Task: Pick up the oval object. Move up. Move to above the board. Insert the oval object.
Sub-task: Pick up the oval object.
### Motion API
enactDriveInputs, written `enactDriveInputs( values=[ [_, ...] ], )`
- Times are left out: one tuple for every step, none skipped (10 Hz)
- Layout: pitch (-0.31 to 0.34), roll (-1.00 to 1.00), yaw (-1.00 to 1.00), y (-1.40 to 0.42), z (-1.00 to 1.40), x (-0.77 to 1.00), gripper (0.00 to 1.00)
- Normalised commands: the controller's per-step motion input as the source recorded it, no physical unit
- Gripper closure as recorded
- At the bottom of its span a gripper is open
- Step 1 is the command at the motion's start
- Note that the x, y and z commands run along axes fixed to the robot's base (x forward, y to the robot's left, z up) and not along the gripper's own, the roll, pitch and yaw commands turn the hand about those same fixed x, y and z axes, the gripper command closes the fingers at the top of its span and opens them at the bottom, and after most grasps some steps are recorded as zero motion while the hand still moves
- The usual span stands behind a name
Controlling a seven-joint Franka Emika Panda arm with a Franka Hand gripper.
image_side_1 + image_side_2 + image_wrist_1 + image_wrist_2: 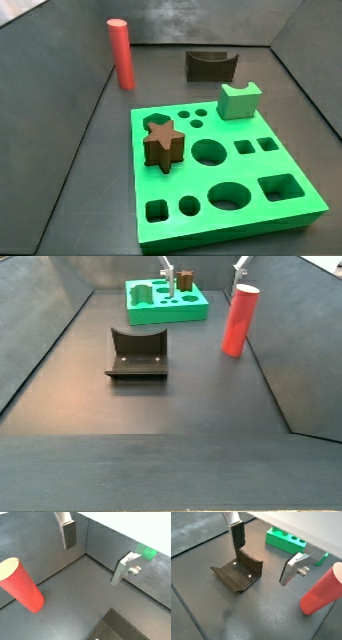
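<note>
The oval object, a tall red peg (120, 55), stands upright on the dark floor near a side wall; it also shows in the other side view (239, 319) and in both wrist views (20, 584) (323, 589). The bright green board (221, 195) lies flat with several shaped holes, and it is seen again in a side view (147, 301). My gripper (93, 564) (262, 564) is open and empty, above the floor, with the peg off to one side and outside the jaws. Its fingertips (166, 268) peek in at the edge of a side view.
A brown star block (162, 140) (183, 278) stands in the board. A small green notched block (241, 100) (288, 542) sits at the board's edge. The dark fixture (210, 65) (138, 353) (238, 574) stands on the floor below the gripper. Grey walls enclose the floor.
</note>
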Motion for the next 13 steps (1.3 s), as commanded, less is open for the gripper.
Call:
enactDriveInputs(
  values=[
    [-0.071,-0.02,0.09,-0.13,-0.07,-0.02,0.00],
    [-0.027,0.00,0.26,-0.12,-0.20,-0.23,0.00],
    [-0.056,0.03,0.34,-0.06,-0.18,-0.54,0.00],
    [-0.071,0.00,0.37,0.00,-0.17,-0.61,0.00],
    [-0.033,0.00,0.37,-0.02,-0.20,-0.41,0.00],
    [-0.021,0.01,0.41,-0.05,-0.19,-0.39,0.00],
    [-0.029,0.02,0.47,-0.12,-0.20,-0.41,0.00],
    [-0.023,0.00,0.48,-0.13,-0.23,-0.33,0.00],
    [-0.019,0.00,0.46,-0.08,-0.19,-0.32,0.00],
    [-0.001,0.02,0.35,0.00,-0.18,-0.36,0.00],
    [0.000,0.01,0.21,0.05,-0.15,-0.35,0.00],
    [0.000,0.00,0.17,0.04,-0.13,-0.37,0.00],
    [-0.003,0.00,0.14,0.00,-0.10,-0.38,0.00]
  ],
)
